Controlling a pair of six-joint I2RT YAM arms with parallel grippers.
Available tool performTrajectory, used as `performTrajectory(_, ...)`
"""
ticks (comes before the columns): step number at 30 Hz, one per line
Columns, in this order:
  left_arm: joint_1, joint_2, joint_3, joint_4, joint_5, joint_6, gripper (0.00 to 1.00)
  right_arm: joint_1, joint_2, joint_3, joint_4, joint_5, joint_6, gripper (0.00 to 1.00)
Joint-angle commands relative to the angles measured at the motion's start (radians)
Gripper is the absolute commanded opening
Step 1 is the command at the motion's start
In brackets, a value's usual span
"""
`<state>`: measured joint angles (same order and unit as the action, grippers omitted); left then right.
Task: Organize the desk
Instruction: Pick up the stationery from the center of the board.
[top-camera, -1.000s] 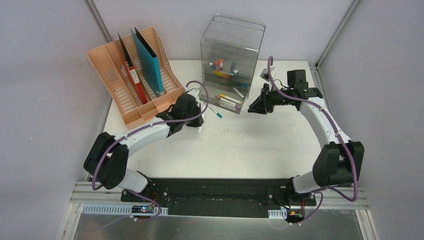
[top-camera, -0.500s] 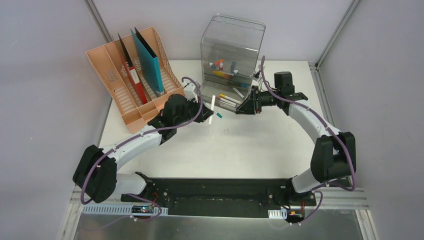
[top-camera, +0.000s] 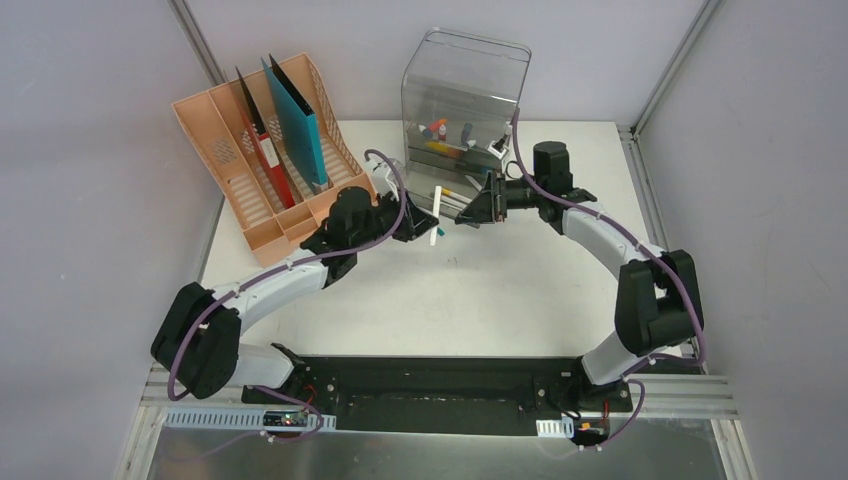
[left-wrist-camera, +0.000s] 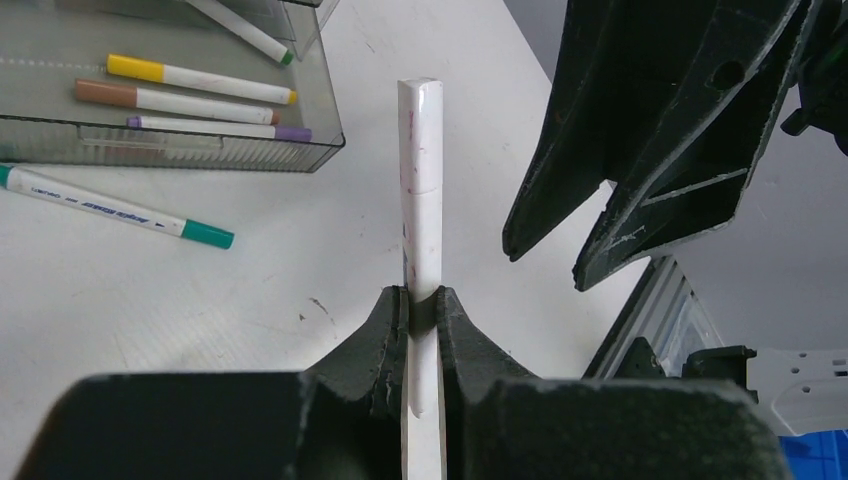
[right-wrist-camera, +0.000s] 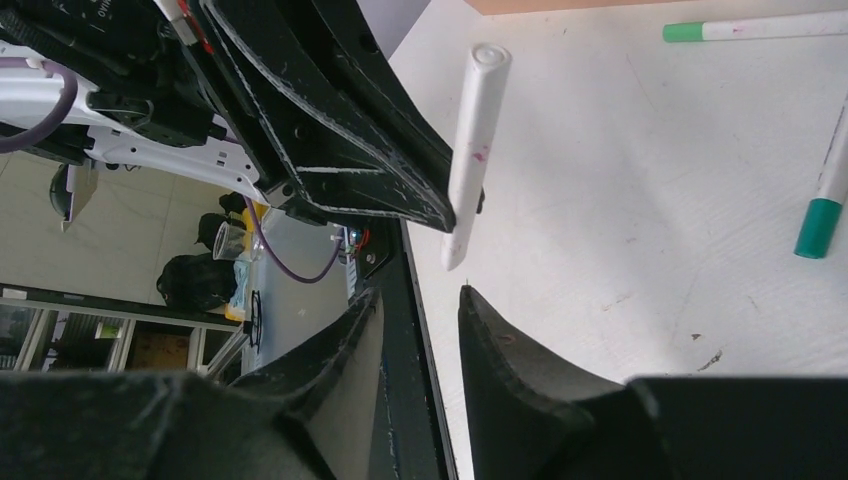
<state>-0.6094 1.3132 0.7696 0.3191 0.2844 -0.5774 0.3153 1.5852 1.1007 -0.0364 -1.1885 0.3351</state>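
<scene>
**Top view, centre frame.** A white marker (left-wrist-camera: 421, 180) is clamped near one end by the left gripper (left-wrist-camera: 422, 300) above the desk (top-camera: 520, 290); the right gripper (right-wrist-camera: 418, 298) is held parted beside it. Through misalignment at handover, the marker could be knocked loose.

The top camera looks down from high behind the near edge, far enough to take in the whole desk (top-camera: 520, 290), rack (top-camera: 215, 150) and clear box (top-camera: 465, 80). Each wrist camera sits close behind its jaws. The one on the left gripper (left-wrist-camera: 424, 300) faces the right gripper (left-wrist-camera: 552, 262), whose camera looks back, and both share the white marker (left-wrist-camera: 421, 180) between them.
</scene>
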Motion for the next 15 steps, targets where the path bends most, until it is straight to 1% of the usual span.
performTrajectory(1,-0.018,0.021,0.008,0.088,0.043,-0.037,0.0,0.02,0.013,0.011,0.073,-0.005,0.055,0.38)
performTrajectory(6,-0.038,0.047,0.01,0.12,0.052,-0.059,0.0,0.025,0.025,0.013,0.073,0.002,0.053,0.41)
performTrajectory(15,-0.052,0.071,0.004,0.154,0.071,-0.081,0.0,0.028,0.038,0.013,0.073,0.007,0.051,0.42)
